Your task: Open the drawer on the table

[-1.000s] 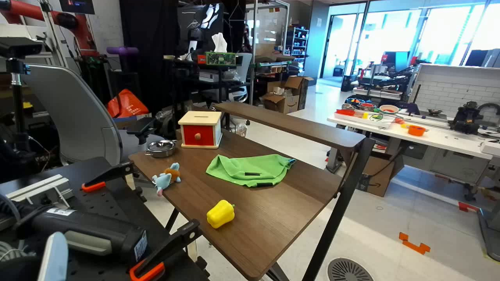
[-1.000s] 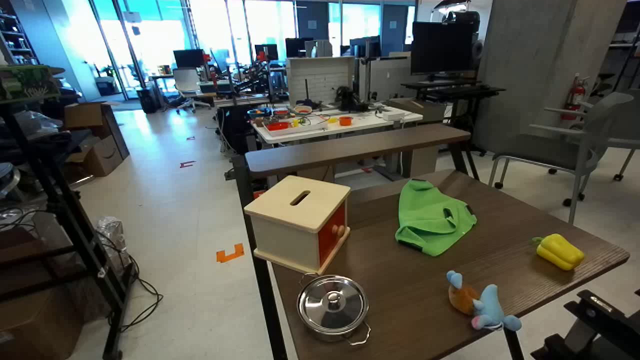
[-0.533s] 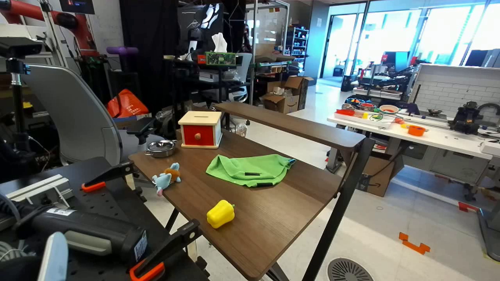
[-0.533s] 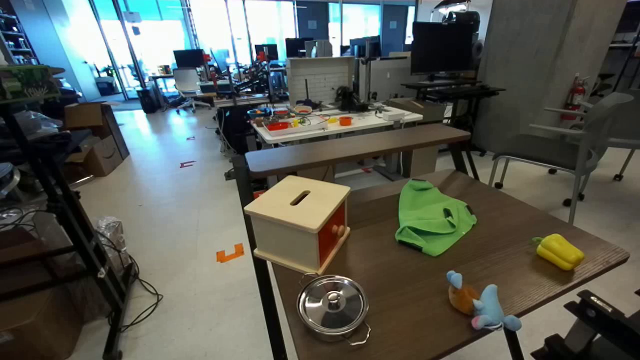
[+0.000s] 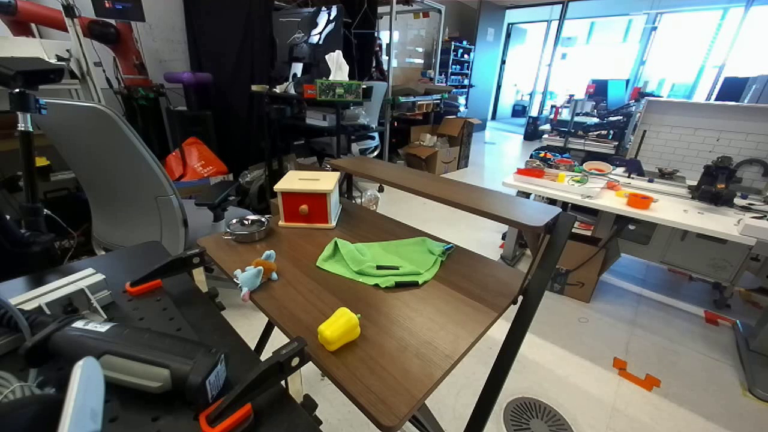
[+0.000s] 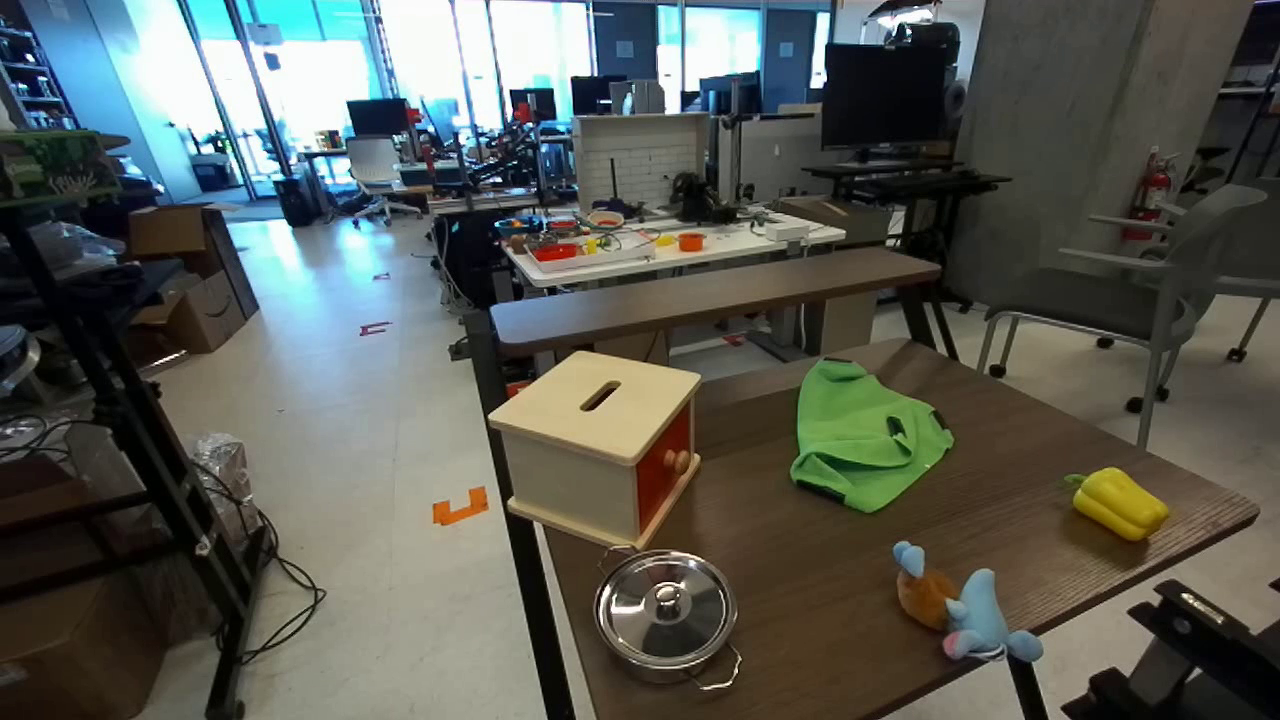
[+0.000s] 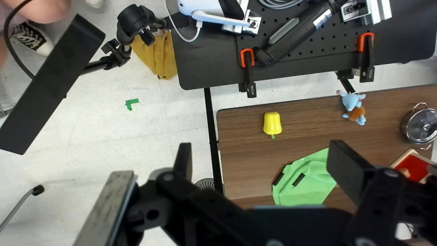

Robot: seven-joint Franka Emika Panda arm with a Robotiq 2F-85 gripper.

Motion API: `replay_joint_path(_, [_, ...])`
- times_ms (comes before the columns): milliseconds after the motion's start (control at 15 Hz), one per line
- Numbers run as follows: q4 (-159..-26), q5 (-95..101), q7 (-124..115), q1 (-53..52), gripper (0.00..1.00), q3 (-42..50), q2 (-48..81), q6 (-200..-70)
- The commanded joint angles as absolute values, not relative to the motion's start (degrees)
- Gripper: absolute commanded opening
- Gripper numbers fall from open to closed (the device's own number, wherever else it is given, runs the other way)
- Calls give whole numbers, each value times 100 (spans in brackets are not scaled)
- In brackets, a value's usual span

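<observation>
Brown cardboard box: is bearing a dark curved mark. Black cylindrical device: is carrying a white rectangular label, print too small for reading. Black two-fingered gripper: fingers are standing wide apart around bare air. Tan-topped, red-fronted, cube-like wooden drawer: in an exterior view, is sitting on the dark brown wood-grain table at ten o'clock from the green cloth.

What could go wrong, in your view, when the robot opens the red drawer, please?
The small, rounded knob on the drawer might slip out of the claw. Nothing visibly secures the box, so it may slide along the table when pulled. The lidded pot sits close beside the box and could be bumped.
</observation>
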State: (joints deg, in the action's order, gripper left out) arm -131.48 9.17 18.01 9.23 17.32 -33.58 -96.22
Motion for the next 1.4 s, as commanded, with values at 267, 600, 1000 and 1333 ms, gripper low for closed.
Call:
replay_joint_path(267, [-13133,899,1819,958,100,1706,-3345,-9610])
replay_joint_path(600, [-13215,824,1847,821,100,1639,-3097,-9716])
replay_joint_path(1000, [-13602,723,1873,445,100,1296,-2424,-10551])
replay_joint_path(1333, [-14066,456,1923,83,100,910,-1651,-12075])
